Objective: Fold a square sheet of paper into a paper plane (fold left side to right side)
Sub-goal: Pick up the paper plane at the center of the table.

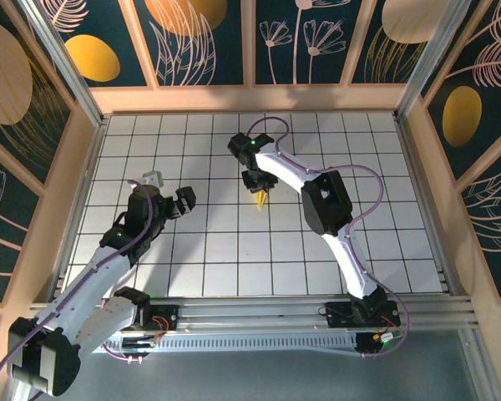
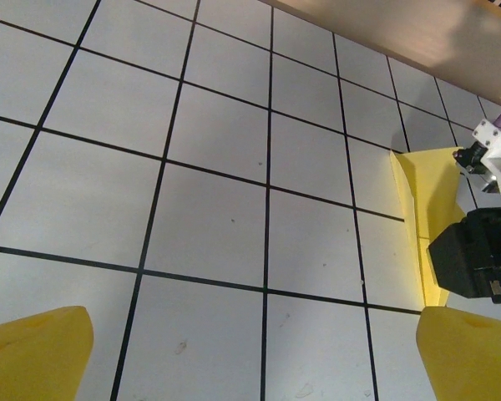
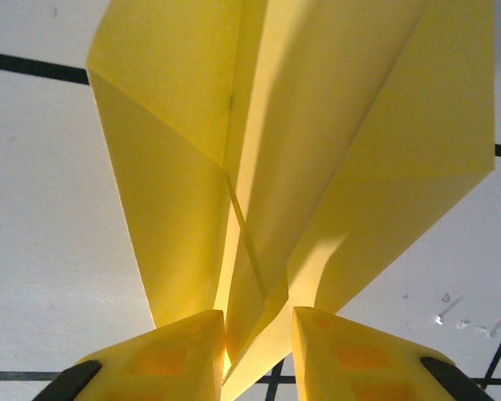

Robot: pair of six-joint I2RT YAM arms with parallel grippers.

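Two arms work over a white grid-tiled bench (image 1: pixel 217 251). The right tool (image 1: pixel 258 182), near the middle of the bench and somewhat toward its far side, is partly open around the paper plane (image 1: pixel 260 199). In the right wrist view its yellow pads (image 3: pixel 175 355) stand apart on either side of the plane's central crease, and the folded yellow wings spread out beyond them. From above, the plane shows as a slim pointed dart below the tool, tip toward the near edge. In the left wrist view its lower edge appears to lie on the tiles, though the glancing angle leaves contact uncertain. The left tool (image 1: pixel 169 190) hangs to the left of the plane, well apart from it. Its jaws are spread wide and hold nothing, with bare tiles beneath.
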